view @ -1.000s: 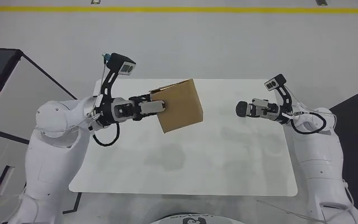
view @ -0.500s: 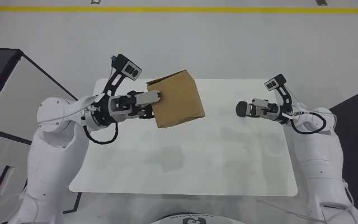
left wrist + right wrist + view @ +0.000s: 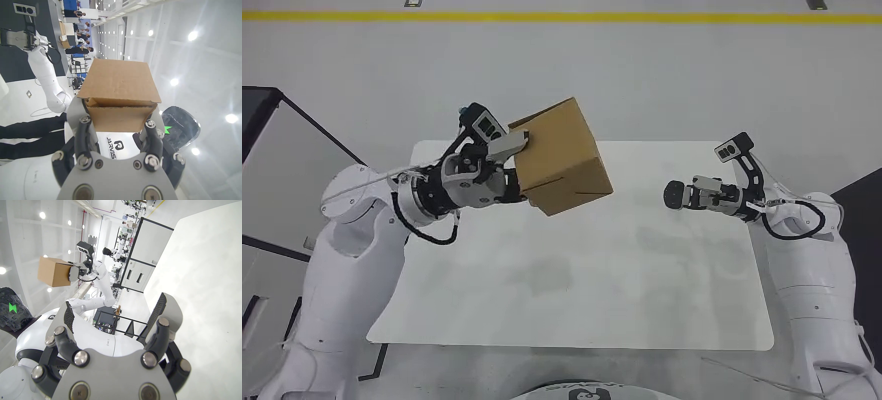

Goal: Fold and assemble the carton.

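The white table [image 3: 642, 300] runs from its rounded near edge out toward the far side. Over its right part hangs the right gripper [image 3: 672, 193], pointing across toward the other arm. In its own wrist view the right gripper [image 3: 115, 306] has its jaws spread wide with nothing between them, and the ribbed pads [image 3: 69, 315] stand bare.

Farther out, above the far left part of the table, the left gripper [image 3: 519, 168] holds the brown cardboard carton [image 3: 560, 157] up off the surface. The carton is tilted, with one corner dipping toward the table's middle, and it is well apart from the right gripper.

In the left wrist view the left gripper [image 3: 117, 117] is clamped on the carton [image 3: 119, 89], one finger against each side of its nearer end. A flap is folded across that end, with a dark slit between it and the adjoining panel.

Beyond the table, a yellow line [image 3: 642, 16] crosses the grey floor.
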Controlling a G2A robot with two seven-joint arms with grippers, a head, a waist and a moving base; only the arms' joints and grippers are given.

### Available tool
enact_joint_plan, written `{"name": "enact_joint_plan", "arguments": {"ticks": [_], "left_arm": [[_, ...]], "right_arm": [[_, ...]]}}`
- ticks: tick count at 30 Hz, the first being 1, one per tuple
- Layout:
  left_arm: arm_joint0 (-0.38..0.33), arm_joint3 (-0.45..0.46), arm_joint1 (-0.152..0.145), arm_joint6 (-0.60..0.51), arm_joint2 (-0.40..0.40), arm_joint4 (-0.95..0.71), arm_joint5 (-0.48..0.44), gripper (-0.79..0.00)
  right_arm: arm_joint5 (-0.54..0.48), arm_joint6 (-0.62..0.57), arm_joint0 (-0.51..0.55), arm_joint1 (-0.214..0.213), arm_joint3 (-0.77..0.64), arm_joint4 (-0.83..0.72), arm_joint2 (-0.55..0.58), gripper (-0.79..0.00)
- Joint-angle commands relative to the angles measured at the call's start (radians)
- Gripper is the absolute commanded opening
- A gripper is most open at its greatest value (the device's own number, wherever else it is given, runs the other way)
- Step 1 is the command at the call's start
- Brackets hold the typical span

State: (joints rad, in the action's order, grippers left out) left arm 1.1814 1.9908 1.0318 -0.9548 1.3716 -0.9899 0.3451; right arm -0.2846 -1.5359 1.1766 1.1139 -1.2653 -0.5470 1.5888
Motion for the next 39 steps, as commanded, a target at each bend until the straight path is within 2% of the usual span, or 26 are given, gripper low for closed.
{"name": "enact_joint_plan", "arguments": {"ticks": [1, 5, 11, 15, 23, 26, 33, 39], "left_arm": [[0.0, 0.0, 0.0, -0.001, 0.0, 0.001, -0.002, -0.785], [0.02, -0.004, 0.003, 0.035, -0.006, -0.044, 0.013, -0.785], [0.046, -0.003, 0.007, 0.1, -0.009, -0.19, 0.11, -0.785], [0.059, 0.022, 0.006, 0.159, -0.003, -0.227, 0.184, -0.785], [0.062, 0.05, 0.006, 0.171, 0.003, -0.235, 0.185, -0.785], [0.077, 0.031, 0.011, 0.207, -0.002, -0.324, 0.198, -0.785], [0.059, 0.018, 0.018, 0.251, 0.0, -0.504, 0.275, -0.785], [0.044, 0.032, 0.019, 0.279, -0.004, -0.523, 0.306, -0.785]], "right_arm": [[0.0, 0.0, 0.0, 0.0, 0.0, 0.0, 0.0, 0.0], [0.0, 0.0, 0.0, 0.0, 0.0, 0.0, 0.0, 0.0], [0.0, 0.0, 0.0, 0.0, 0.0, 0.0, 0.0, 0.0], [0.0, 0.0, 0.0, 0.0, 0.0, 0.0, 0.0, 0.0], [0.0, 0.0, 0.0, 0.0, 0.0, 0.0, 0.0, 0.0], [0.0, 0.0, 0.0, 0.0, 0.0, 0.0, 0.0, 0.0], [0.0, 0.0, 0.0, 0.0, 0.0, 0.0, 0.0, 0.0], [0.0, 0.0, 0.0, 0.0, 0.0, 0.0, 0.0, 0.0]]}}
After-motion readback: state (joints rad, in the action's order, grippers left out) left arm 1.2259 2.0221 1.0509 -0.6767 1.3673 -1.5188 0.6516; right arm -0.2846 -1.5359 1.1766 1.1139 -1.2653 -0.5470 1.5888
